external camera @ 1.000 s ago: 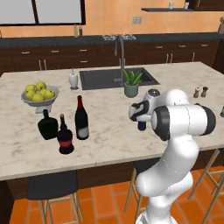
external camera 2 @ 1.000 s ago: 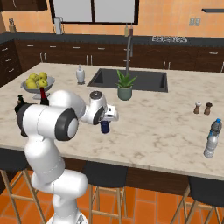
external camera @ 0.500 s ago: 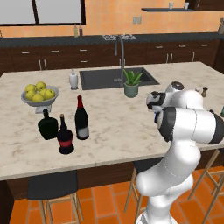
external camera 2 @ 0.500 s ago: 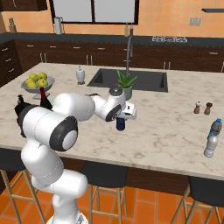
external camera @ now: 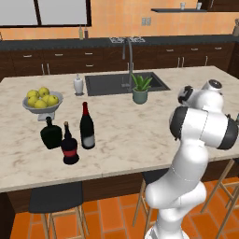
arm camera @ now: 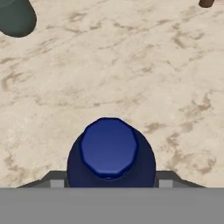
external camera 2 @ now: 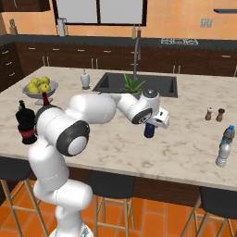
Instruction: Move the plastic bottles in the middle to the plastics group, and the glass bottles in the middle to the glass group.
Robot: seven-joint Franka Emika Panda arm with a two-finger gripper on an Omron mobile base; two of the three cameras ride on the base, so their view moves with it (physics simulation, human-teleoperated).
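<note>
Small blue bottle (external camera 2: 149, 130): held at the gripper (external camera 2: 155, 121) above the marble counter (external camera 2: 185, 148), right of the sink (external camera 2: 137, 84) and in front of the potted plant (external camera 2: 133, 86). Only its lower body shows in the right base view; the upper part is hidden behind the white hand. In the hand view the bottle (arm camera: 110, 151) is seen from straight above, cap toward the camera, with a grey finger part at each side of it; the fingers are clamped on the bottle, though their tips are cut off by the bottom of that view. Whether the base touches the counter cannot be made out.

Wine bottle (external camera: 87, 127): upright on the counter, left of centre, just beside the black bottle with a red band (external camera: 70, 145) and the dark-green flask (external camera: 51, 134). In the right base view the wine bottle is largely hidden by the arm.

Clear bottle with a blue cap (external camera 2: 224, 146): upright near the counter's right edge.

Fruit bowl (external camera: 41, 100), white dispenser (external camera: 78, 85), two small shakers (external camera 2: 214, 114): on the counter, away from the gripper
</note>
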